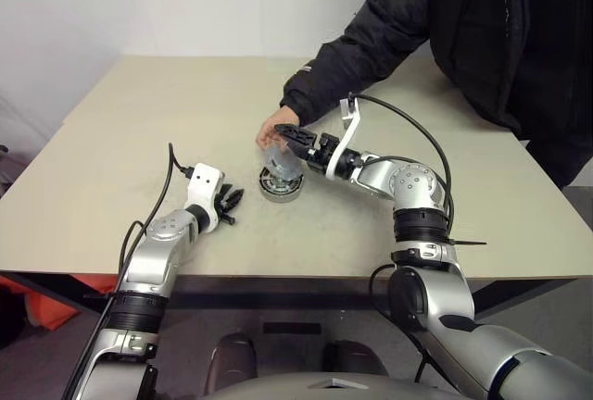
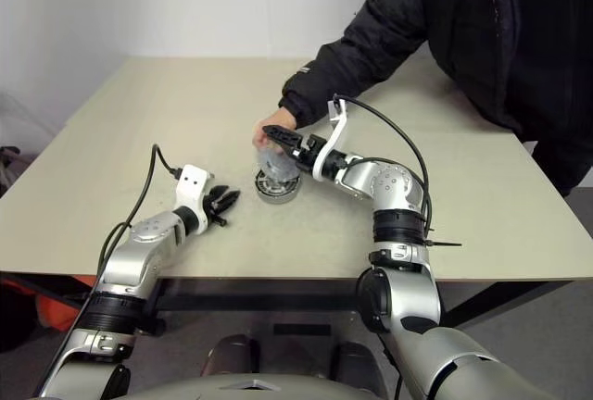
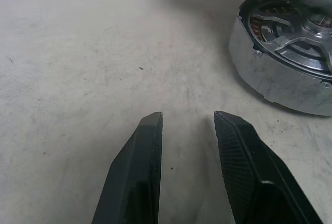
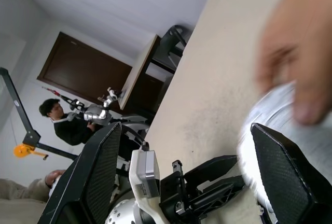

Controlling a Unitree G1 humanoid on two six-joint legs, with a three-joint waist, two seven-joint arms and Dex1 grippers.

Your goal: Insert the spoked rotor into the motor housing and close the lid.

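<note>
The motor housing (image 1: 281, 184) sits on the desk (image 1: 111, 150), spoked rotor (image 3: 298, 40) already inside. Just above it, the right tool (image 1: 295, 138), spread wide, meets a person's hand (image 1: 275, 125) around the blurred lid (image 1: 281, 161). The left tool (image 1: 231, 201) waits beside, part-open and empty.

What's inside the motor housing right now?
In the motor housing, the spoked rotor is seated, with copper windings showing between its spokes. Above it, a person's hand holds a blurred grey disc at the open right pincer.

Shiny silver metal motor housing (image 3: 282, 73), matt, faintly scuffed beige table (image 3: 104, 53), ribbed black plastic left pincer (image 3: 188, 125) fingers
</note>
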